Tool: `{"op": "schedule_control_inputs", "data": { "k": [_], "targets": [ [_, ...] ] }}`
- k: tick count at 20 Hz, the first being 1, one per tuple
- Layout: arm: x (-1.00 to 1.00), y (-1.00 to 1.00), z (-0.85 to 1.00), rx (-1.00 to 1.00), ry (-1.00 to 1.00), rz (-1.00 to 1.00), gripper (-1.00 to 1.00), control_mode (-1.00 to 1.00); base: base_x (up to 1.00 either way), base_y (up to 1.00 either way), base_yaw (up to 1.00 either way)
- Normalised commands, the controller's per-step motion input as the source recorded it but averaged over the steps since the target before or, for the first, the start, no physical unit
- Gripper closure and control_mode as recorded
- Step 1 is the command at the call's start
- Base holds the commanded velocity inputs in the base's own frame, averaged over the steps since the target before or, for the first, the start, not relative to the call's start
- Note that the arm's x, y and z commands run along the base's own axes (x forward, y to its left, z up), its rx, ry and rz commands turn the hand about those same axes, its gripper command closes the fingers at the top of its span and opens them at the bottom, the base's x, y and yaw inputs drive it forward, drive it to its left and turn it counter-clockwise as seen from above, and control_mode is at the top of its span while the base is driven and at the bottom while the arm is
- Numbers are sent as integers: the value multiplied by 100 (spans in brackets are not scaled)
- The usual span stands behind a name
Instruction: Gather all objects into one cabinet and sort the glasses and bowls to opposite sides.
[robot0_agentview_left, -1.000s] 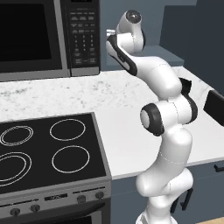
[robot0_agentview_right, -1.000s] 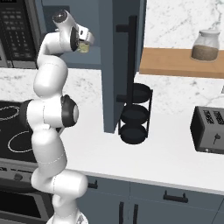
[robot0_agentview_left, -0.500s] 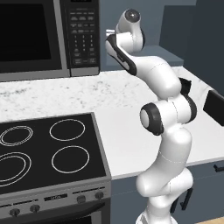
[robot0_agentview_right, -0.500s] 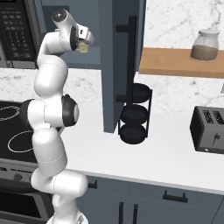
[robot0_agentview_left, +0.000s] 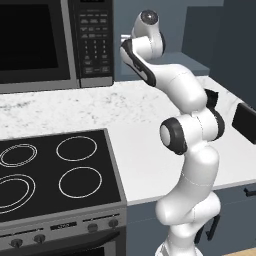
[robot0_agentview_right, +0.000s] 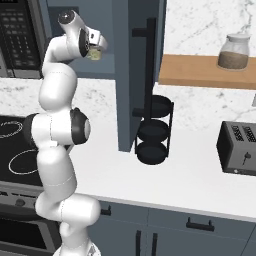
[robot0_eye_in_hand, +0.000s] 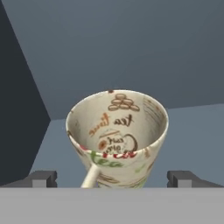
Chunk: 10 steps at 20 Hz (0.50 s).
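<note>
Inside the open cabinet (robot0_agentview_right: 122, 75), the pale tumbler (robot0_eye_in_hand: 117, 138) stands upright on the shelf floor. The gripper (robot0_eye_in_hand: 112, 179) straddles it with jaws fully spread, gripping nothing. Pulling back carelessly, a finger could clip the rim and topple it.

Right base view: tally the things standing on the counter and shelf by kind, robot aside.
Toaster: 1
Black three-tier rack: 1
Glass jar on the wooden shelf: 1
Pale cup at the open tool, inside the cabinet: 1
Total: 4
</note>
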Motion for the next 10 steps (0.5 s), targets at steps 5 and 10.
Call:
{"op": "schedule_control_inputs", "data": {
  "k": [5, 10],
  "targets": [
    [0, 3, -58, 0, 0, 0, -100, -100, 0, 0, 0],
    [12, 13, -53, -3, -1, 0, -100, -100, 0, 0, 0]
  ]
}}
